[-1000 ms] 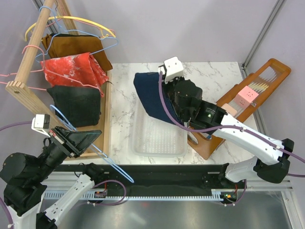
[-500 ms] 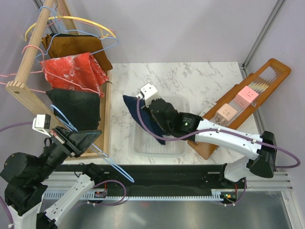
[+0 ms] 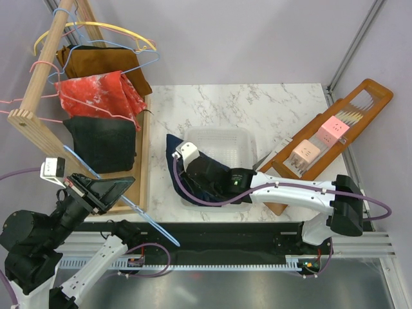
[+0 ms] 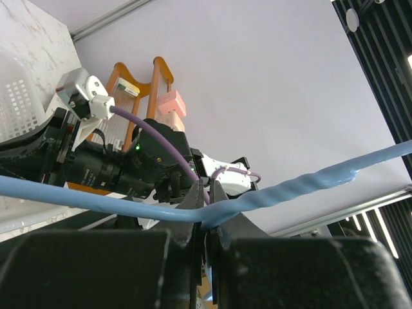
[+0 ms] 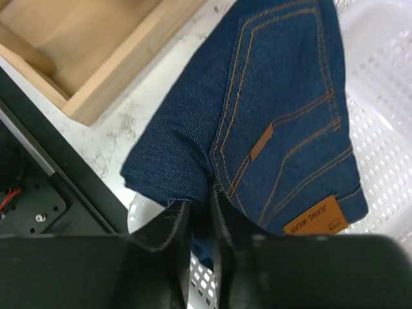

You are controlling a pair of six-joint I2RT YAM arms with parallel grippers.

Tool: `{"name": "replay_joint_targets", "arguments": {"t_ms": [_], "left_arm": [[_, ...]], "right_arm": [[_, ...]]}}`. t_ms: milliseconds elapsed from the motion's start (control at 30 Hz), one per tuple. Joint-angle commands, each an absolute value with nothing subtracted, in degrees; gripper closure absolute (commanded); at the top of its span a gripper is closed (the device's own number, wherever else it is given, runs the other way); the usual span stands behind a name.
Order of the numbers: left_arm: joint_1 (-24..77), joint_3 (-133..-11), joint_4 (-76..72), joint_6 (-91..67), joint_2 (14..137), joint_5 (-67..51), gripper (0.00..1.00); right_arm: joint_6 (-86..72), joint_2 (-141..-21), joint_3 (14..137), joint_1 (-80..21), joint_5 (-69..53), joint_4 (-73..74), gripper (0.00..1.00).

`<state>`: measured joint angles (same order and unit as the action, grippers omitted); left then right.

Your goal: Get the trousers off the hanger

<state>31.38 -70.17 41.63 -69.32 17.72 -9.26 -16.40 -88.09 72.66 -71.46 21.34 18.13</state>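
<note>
My right gripper [image 3: 193, 168] is shut on the dark blue denim trousers [image 3: 177, 158], which lie over the left rim of the white basket [image 3: 225, 145]. In the right wrist view the denim [image 5: 270, 109] with its brown waist patch [image 5: 315, 219] spreads over the basket mesh, pinched in the gripper [image 5: 209, 193]. My left gripper [image 3: 125, 190] is shut on a bare light blue hanger [image 3: 151, 222], also seen in the left wrist view [image 4: 96, 203], pinched in the gripper [image 4: 207, 193]. The black trousers [image 3: 103, 141] hang on the wooden rack [image 3: 38, 77].
A red white-mottled cloth [image 3: 96, 93] and a brown garment [image 3: 100, 61] hang on the rack with yellow, blue and pink hangers. A wooden tray [image 3: 335, 129] with pink boxes lies at the right. The rack's wooden base [image 3: 143, 154] stands just left of the basket.
My right gripper has swung down and left with the denim trousers, from above the basket's far side to its left rim. The left gripper with the blue hanger barely moved.
</note>
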Motion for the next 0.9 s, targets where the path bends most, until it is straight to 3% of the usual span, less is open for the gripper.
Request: {"name": "replay_joint_targets", "arguments": {"t_ms": [0,233,367,567,867], "left_arm": [[31.6,-70.0,41.1,-71.4,16.7,-7.9,0.98],[31.6,-70.3,41.1,-71.5,16.9,-8.3,0.98],[31.6,-70.4,41.0,-71.2,17.5,-8.3,0.98],[31.6,-70.8,41.1,-70.8,18.7,-8.4,0.98],[31.6,-71.5,41.0,-69.7,21.4,-7.6,0.98]], "right_arm": [[-18.6,-86.0,71.5,-71.3,19.3,22.3,0.72],[-20.3,-82.7,76.8,-71.3,17.0,33.0,0.34],[-21.1,-79.0,81.3,-71.2,13.0,39.5,0.21],[-20.7,-72.1,85.4,-71.3,5.1,46.4,0.15],[-18.8,-68.1,98.6,-71.2,-13.8,43.0,0.10]]}}
